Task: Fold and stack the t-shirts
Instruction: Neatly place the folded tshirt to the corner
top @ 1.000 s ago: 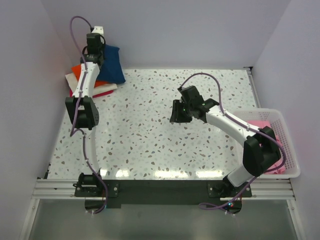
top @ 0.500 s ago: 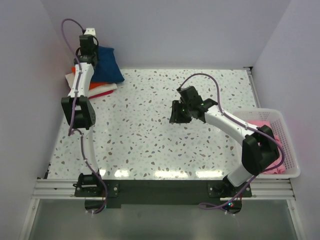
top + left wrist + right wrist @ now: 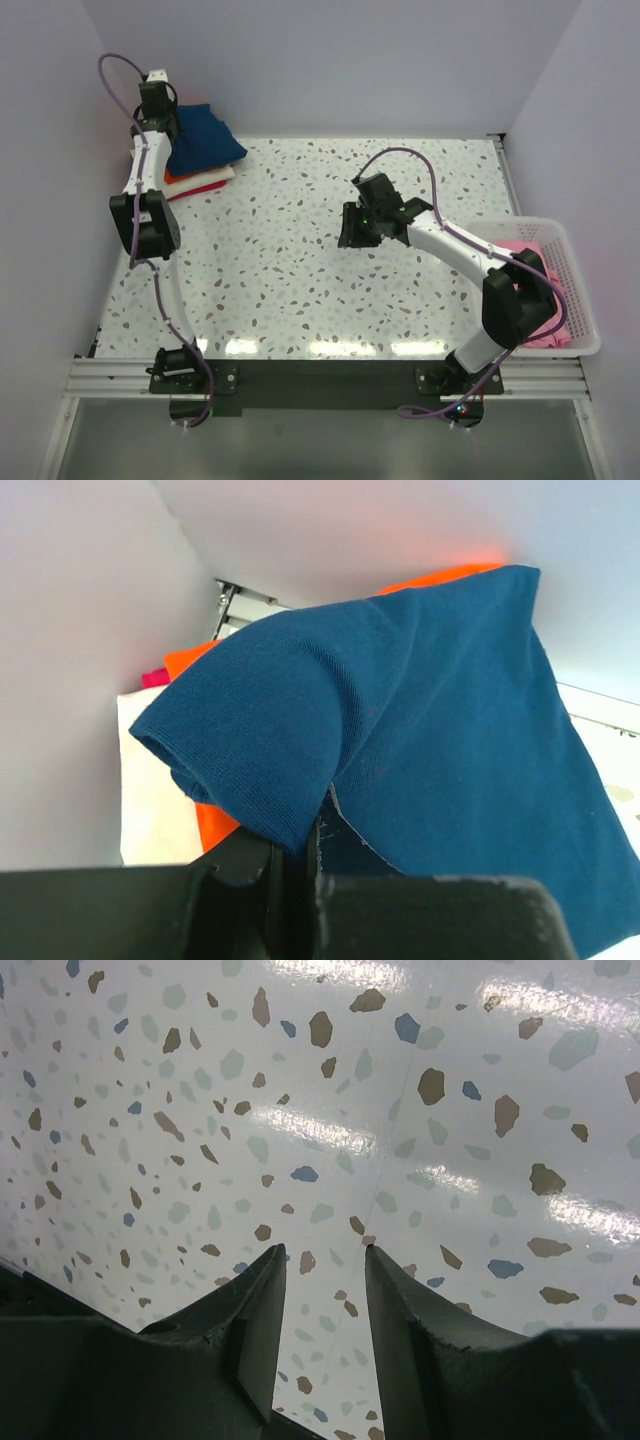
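Note:
The folded navy blue t-shirt [image 3: 203, 141] lies on top of the stack at the table's far left corner, over the orange t-shirt [image 3: 177, 176] and the cream one [image 3: 207, 179]. My left gripper [image 3: 157, 113] is at the stack's far left edge, shut on a fold of the navy shirt [image 3: 400, 730]. In the left wrist view the orange t-shirt [image 3: 215, 825], cream t-shirt [image 3: 150, 800] and a sliver of magenta t-shirt [image 3: 153, 678] show beneath it. My right gripper [image 3: 352, 228] is open and empty over the bare table [image 3: 330, 1140] in the middle. A pink t-shirt [image 3: 530, 255] lies in the basket.
A white slotted plastic basket [image 3: 578, 290] stands at the right edge of the table. Grey walls close in the back and both sides. The stack sits tight against the left wall.
My left gripper has moved left and slightly toward the front, pulling the navy shirt's edge with it over the stack. The right arm has barely moved.

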